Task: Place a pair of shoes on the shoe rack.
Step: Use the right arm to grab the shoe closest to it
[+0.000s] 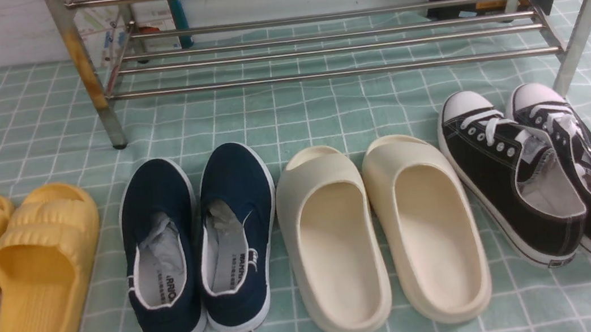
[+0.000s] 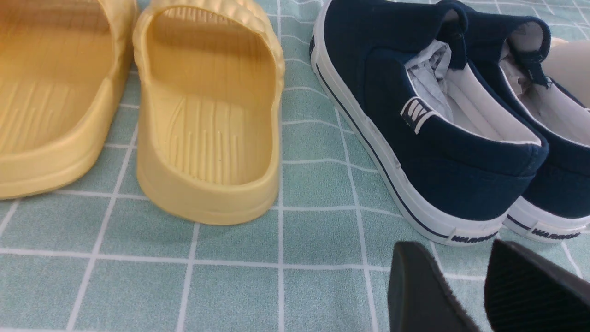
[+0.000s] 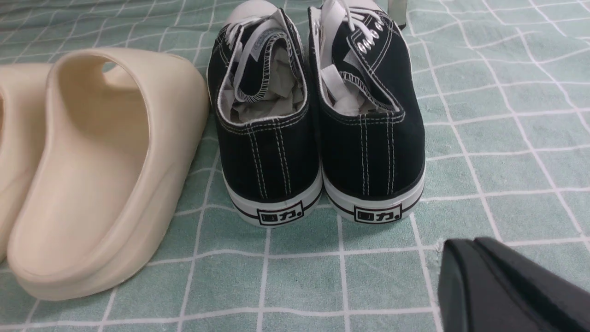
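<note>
At the right end of the row, the pair of shoes [image 3: 318, 138] stood on the cloth [image 1: 322, 111], heels toward my right gripper [image 3: 484, 276], the nearer one, long axes running near to far toward the shoe rack [image 1: 329, 74]. They were black canvas with white rubber toe caps and flat soles. That gripper was shut; my left gripper [image 2: 454, 258] hung parted and empty.

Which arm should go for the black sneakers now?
Right. The black sneakers lie at the row's right end, heels facing the right gripper. The left gripper sits on the near side of the navy slip-ons, two pairs away.
</note>
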`<state>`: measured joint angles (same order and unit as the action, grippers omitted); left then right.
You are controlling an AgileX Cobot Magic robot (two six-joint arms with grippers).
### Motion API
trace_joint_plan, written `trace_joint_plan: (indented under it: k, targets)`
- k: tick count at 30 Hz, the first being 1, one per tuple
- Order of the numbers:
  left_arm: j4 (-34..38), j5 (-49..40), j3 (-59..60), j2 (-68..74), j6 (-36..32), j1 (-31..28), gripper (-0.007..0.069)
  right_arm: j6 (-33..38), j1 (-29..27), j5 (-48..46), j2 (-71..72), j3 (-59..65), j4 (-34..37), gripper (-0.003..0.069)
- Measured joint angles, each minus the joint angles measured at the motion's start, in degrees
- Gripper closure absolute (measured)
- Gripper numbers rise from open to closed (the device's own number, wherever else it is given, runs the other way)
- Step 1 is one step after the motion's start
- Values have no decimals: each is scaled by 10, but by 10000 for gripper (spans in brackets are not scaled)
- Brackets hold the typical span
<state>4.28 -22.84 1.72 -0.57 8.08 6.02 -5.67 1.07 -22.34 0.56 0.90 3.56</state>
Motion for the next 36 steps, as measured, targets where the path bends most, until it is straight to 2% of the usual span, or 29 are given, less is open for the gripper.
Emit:
trace_joint_plan:
  k: [36]
  targets:
    - [0, 0, 0, 0, 0, 0, 386, 0, 0, 0, 0, 0, 0, 571]
